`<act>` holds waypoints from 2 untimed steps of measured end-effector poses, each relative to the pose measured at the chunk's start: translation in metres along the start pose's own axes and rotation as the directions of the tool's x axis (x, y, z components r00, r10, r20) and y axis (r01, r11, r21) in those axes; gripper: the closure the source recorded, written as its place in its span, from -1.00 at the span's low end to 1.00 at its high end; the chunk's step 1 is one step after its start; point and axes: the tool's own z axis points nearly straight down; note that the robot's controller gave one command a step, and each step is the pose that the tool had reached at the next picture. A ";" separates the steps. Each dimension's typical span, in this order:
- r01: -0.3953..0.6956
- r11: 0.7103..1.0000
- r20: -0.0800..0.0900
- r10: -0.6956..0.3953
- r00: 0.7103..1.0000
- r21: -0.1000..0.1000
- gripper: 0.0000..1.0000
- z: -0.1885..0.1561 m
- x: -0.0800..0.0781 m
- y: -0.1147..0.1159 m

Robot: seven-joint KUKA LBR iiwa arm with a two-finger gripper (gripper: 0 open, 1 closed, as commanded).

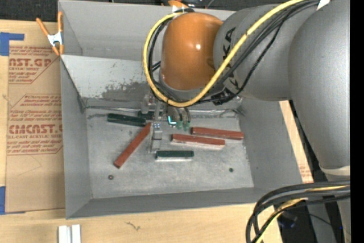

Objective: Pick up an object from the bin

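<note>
Orange wrist cover (190, 51) is hanging above the gripper (155, 135), sitting low by a red-brown stick (132, 148) at its seven o'clock; whether it is gripping I cannot tell, and lifting is remaining.

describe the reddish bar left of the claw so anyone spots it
Start at the grey bin's floor, below and left of the claw. The red-brown bar there runs on a slant; the other two red-brown bars lie level, right of the claw.

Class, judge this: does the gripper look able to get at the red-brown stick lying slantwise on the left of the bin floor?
Probably yes. The gripper hangs by the upper end of the red-brown stick. Nothing lies across that stick, and the dark green stick to its right lies apart from it.
</note>
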 end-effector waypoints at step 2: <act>0.387 0.922 0.007 -0.387 0.922 0.001 1.00 0.097 -0.013 0.028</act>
